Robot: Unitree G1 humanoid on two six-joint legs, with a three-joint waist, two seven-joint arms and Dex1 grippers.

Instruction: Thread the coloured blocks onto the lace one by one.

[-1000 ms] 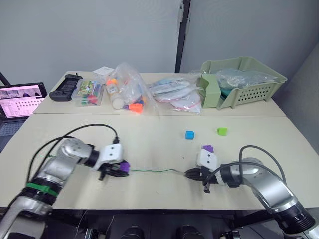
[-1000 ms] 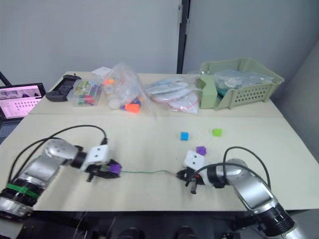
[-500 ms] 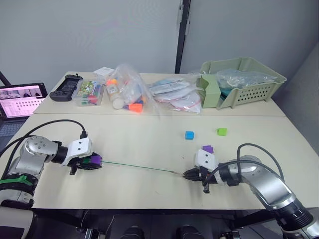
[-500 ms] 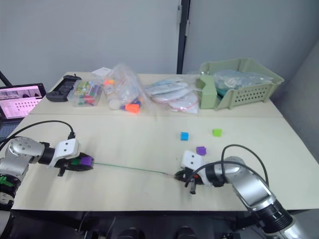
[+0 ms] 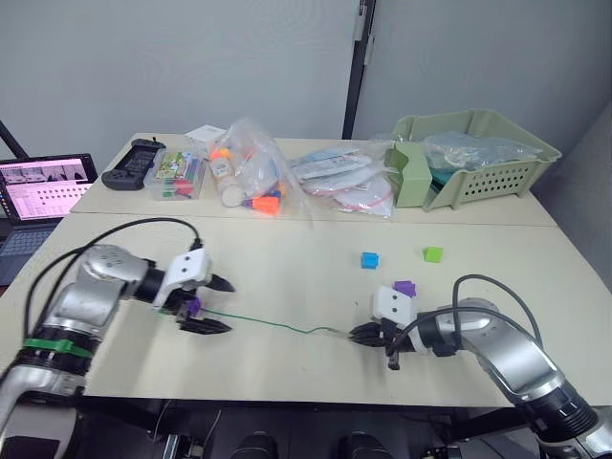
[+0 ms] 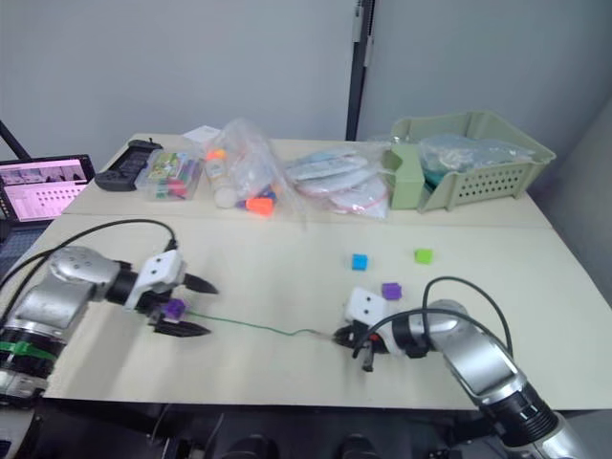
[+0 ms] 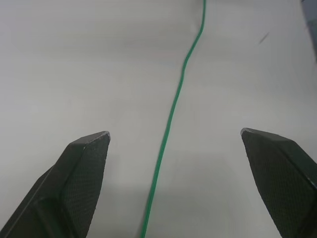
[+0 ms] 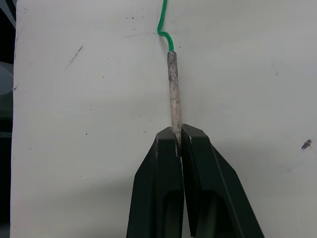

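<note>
Lower frame, head views: the right gripper (image 5: 361,335) is clamped on the stiff, pale, needle-like tip of the lace (image 5: 277,326), a thin green cord lying slack across the smooth cream table (image 5: 287,273). At lower left the left gripper (image 5: 216,304) stands with its two black, wedge-shaped fingers spread wide, the cord running between them untouched. A purple block (image 5: 191,306) sits on the lace just behind those fingers, so one cube appears threaded; a second may lie hidden beside it, which cannot be told. Mid-frame right, three small hard plastic cubes rest loose and well apart from the cord's slack: a second purple block (image 5: 404,287), a blue block (image 5: 369,259) and a light green block (image 5: 432,253). These remain to be threaded. Upper frame: crinkled clear bags (image 5: 251,172) and a slotted green basket (image 5: 475,168).
</note>
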